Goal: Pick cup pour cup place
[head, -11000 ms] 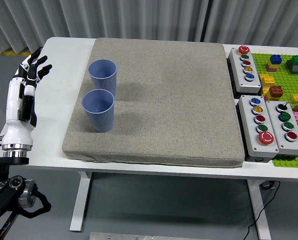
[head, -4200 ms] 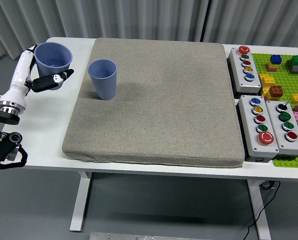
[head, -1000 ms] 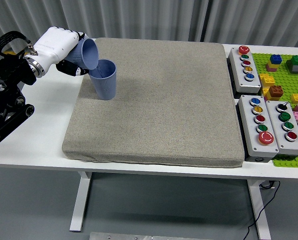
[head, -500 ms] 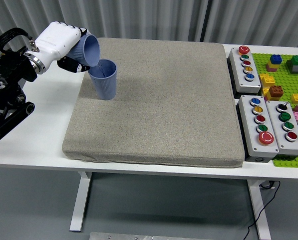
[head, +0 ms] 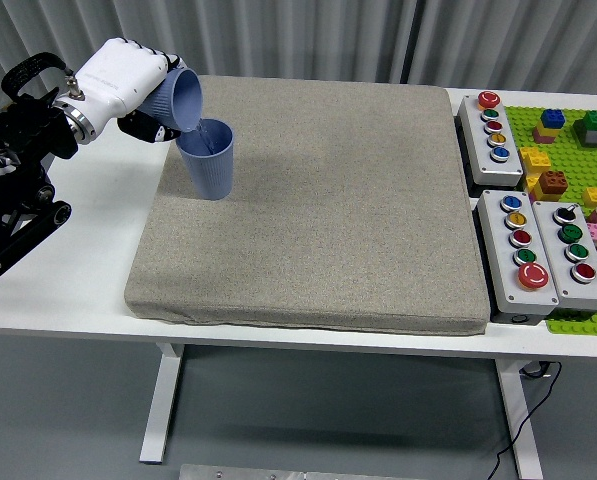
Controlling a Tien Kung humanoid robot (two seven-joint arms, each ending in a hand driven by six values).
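One blue ribbed cup (head: pixel 209 160) stands upright on the grey mat (head: pixel 318 210), near its far left corner. My left hand (head: pixel 128 85), white-shelled, is shut on a second blue cup (head: pixel 176 98) and holds it tipped on its side. The tipped cup's mouth faces right and down, its rim just above the standing cup's left rim. A thin clear stream runs from its rim into the standing cup. My right hand does not show.
Three grey button boxes (head: pixel 534 245) sit to the right of the mat. Beyond them lies a green baseplate (head: pixel 578 140) with coloured bricks. My black left arm (head: pixel 13 190) hangs over the table's left edge. Grey curtains run behind.
Over eleven seconds my left hand took the near cup off the mat and lifted it. In the last second it rose slightly and tipped the cup further over the standing cup.
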